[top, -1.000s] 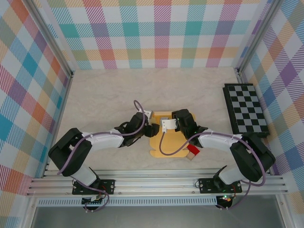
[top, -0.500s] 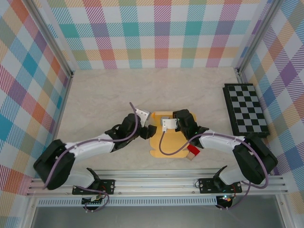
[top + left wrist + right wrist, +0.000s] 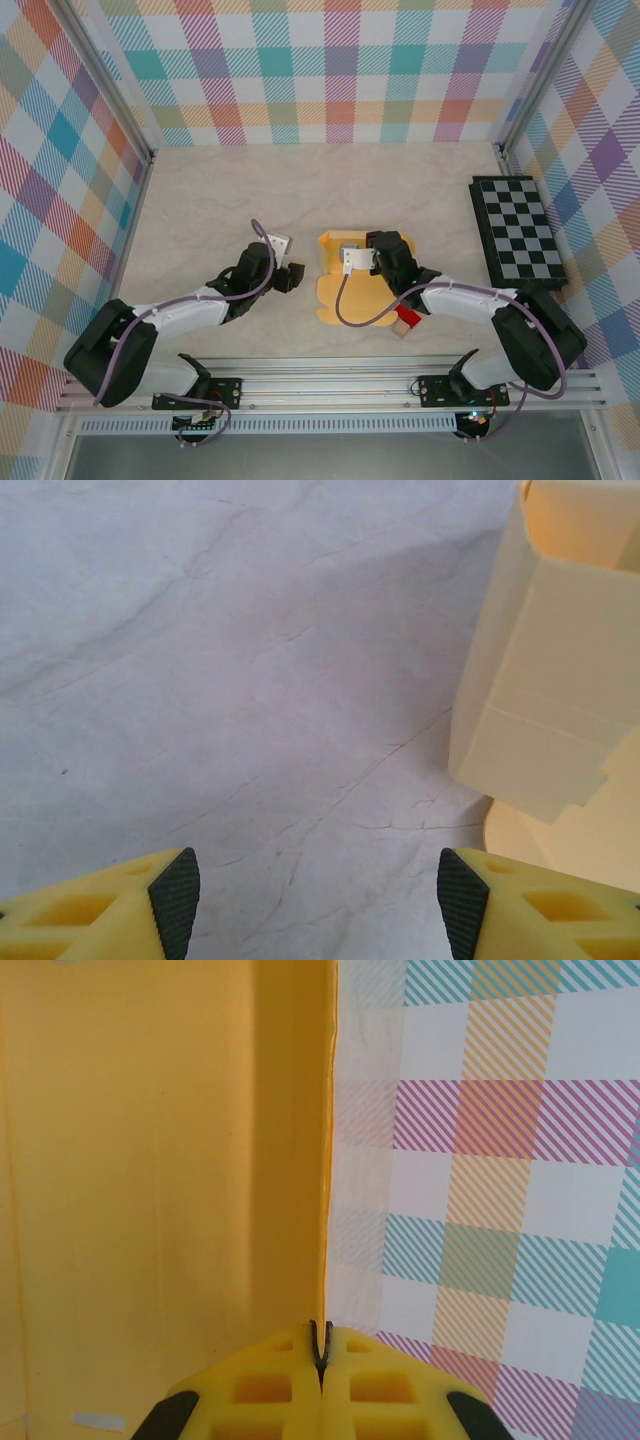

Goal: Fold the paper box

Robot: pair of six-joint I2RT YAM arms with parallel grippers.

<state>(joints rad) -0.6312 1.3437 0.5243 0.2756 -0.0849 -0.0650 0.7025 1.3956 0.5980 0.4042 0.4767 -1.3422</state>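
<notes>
The paper box (image 3: 335, 297) is pale orange-yellow cardboard lying mid-table with its walls partly raised. My right gripper (image 3: 346, 260) hangs over its far part. In the right wrist view that gripper (image 3: 320, 1346) is shut on the thin edge of an upright wall of the box (image 3: 160, 1160). My left gripper (image 3: 292, 276) hangs open above the bare table just left of the box, apart from it. In the left wrist view its gripper (image 3: 318, 904) has nothing between its fingertips (image 3: 175, 900), and a raised box wall (image 3: 560, 680) shows at the right.
A small red block with a tan cube (image 3: 405, 320) lies by the box's near right corner under the right arm. A black-and-white checkered board (image 3: 518, 232) sits at the right wall. Plaid walls enclose the table; a metal rail (image 3: 330, 385) runs along the front.
My left gripper has drawn back to the left, off the box's left side, and stayed open. The right gripper has kept its pinch on the wall.
</notes>
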